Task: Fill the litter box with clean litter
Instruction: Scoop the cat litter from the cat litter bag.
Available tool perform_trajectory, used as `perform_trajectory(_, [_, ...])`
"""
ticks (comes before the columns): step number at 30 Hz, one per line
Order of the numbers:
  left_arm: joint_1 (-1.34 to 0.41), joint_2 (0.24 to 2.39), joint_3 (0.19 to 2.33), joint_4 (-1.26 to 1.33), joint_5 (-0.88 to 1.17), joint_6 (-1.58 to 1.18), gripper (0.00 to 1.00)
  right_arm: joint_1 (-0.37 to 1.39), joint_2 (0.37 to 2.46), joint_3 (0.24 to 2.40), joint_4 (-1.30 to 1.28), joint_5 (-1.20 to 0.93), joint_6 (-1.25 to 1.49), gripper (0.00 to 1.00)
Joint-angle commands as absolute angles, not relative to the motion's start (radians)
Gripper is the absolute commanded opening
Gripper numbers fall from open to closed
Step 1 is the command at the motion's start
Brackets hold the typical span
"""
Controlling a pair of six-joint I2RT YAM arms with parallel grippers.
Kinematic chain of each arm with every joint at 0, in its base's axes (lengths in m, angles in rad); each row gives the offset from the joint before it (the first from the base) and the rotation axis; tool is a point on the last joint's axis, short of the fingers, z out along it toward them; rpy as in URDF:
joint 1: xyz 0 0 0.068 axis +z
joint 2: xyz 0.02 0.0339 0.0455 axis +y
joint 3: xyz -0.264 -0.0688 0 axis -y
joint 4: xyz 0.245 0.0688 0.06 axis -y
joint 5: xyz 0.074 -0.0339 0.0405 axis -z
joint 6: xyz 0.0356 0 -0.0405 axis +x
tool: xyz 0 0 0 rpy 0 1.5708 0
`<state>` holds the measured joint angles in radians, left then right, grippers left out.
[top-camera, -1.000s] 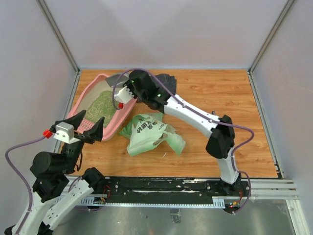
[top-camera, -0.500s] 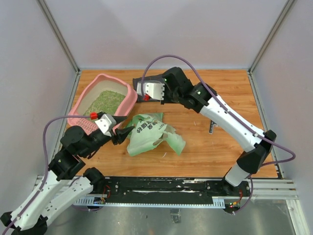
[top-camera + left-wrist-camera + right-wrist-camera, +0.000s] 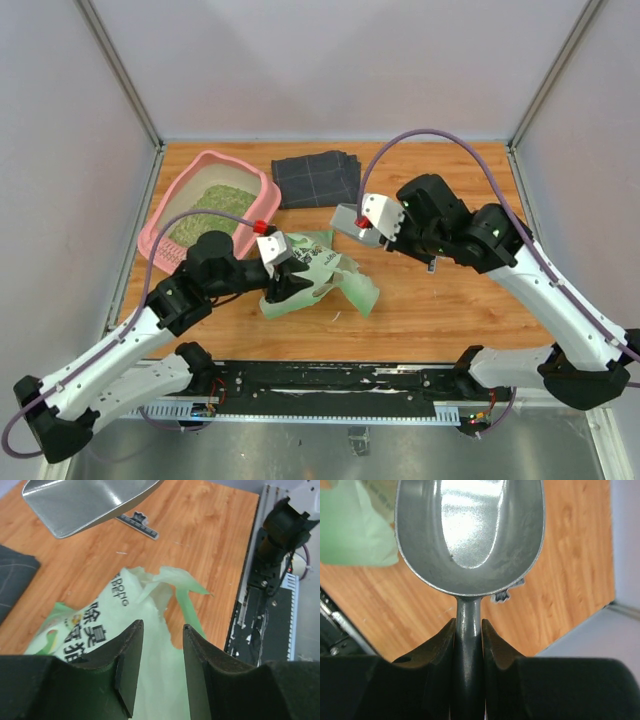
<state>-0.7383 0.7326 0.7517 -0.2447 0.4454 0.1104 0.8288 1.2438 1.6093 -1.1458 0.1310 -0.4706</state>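
swinging both arms across has changed the scene in the last second. the orange-brown wooden table (image 3: 450, 310) holds everything where it was. the pink plastic rectangular litter box (image 3: 160, 215) sits unmoved at the far left. nothing of mine hangs over it now, whereas a second ago my right arm was above it. the crumpled green-and-white printed plastic bag (image 3: 340, 285) lies mid-table, close to the box's near corner and on its right. the dark grey folded cloth (image 3: 316, 178) rests at the far edge, close beside the box.

the greenish-tan granular clean litter (image 3: 205, 212) lies in the box as a shallow bed, well under the rim, so i judge the filling only partly done. the grey metal scoop (image 3: 468, 530) has come back to the right of the bag. its bowl is bare and shiny, so i take it the load went into the box.

my right gripper (image 3: 468, 630) is clamped on the scoop's handle. my left gripper (image 3: 161, 626) has left the box's near corner and now sits over the bag. its jaws are narrowly parted with nothing between them and the bag's film below. i read this as setting up another scoop.
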Motion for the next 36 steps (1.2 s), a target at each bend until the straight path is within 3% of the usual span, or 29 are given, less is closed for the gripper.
perform_trajectory(1, [-0.826,0.789,0.753,-0.167,0.422,0.118,0.43,0.819,1.197,1.546,-1.278,0.184,-0.339,0.01])
perform_trajectory(8, [-0.937,0.890,0.794,-0.194,0.357,0.171,0.48,0.820,1.166,1.490,-1.344,0.251,-0.331,0.01])
perform_trajectory(11, [-0.990,0.937,0.810,-0.241,0.301,0.215,0.40,0.820,1.155,1.490,-1.366,0.269,-0.325,0.01])
perform_trajectory(15, [-1.040,0.946,0.797,-0.252,0.214,0.255,0.40,0.821,1.137,1.474,-1.370,0.245,-0.328,0.01])
perform_trajectory(17, [-1.051,0.945,0.798,-0.274,0.153,0.274,0.28,0.822,1.130,1.470,-1.374,0.216,-0.327,0.01])
perform_trajectory(19, [-1.051,0.927,0.802,-0.277,0.096,0.273,0.09,0.834,1.116,1.467,-1.374,0.156,-0.337,0.01])
perform_trajectory(21, [-1.052,0.907,0.808,-0.268,0.045,0.271,0.01,0.857,1.098,1.460,-1.369,0.127,-0.344,0.01])
perform_trajectory(28, [-1.052,0.835,0.824,-0.197,-0.054,0.229,0.00,0.948,1.113,1.441,-1.379,0.158,-0.381,0.01])
perform_trajectory(36, [-1.051,0.775,0.781,-0.186,-0.057,0.220,0.00,1.031,1.271,1.556,-1.370,0.157,-0.415,0.01])
